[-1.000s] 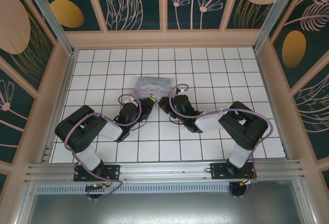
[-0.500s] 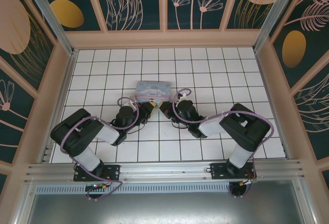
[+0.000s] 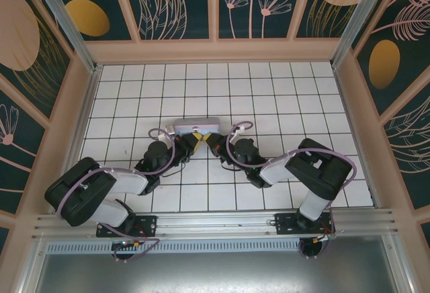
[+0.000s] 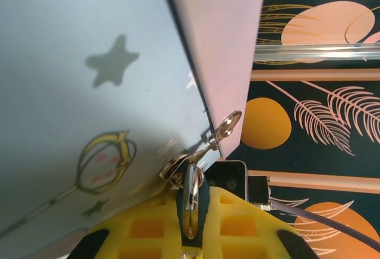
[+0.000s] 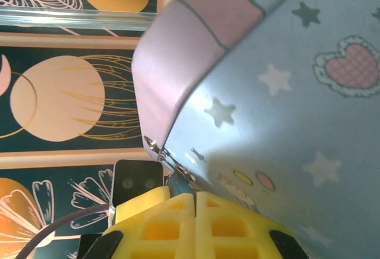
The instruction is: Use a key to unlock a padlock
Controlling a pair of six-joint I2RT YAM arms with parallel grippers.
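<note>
Both arms are crowding closer than before, the left end effector (image 4: pixel 190 223) pinching the padlock (image 4: pixel 191 202) at the corner of the tipped-up tin (image 3: pixel 195 124), the right end effector (image 5: pixel 195 198) squeezing shut, so I'd be holding steady and lining the key straight.

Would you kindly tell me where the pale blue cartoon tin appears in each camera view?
Top external: the tin sits centre, seen edge-on.
Left wrist: the tin spans the upper left.
Right wrist: the tin spans the upper right.
Shared landmark: its pink side wall.
</note>
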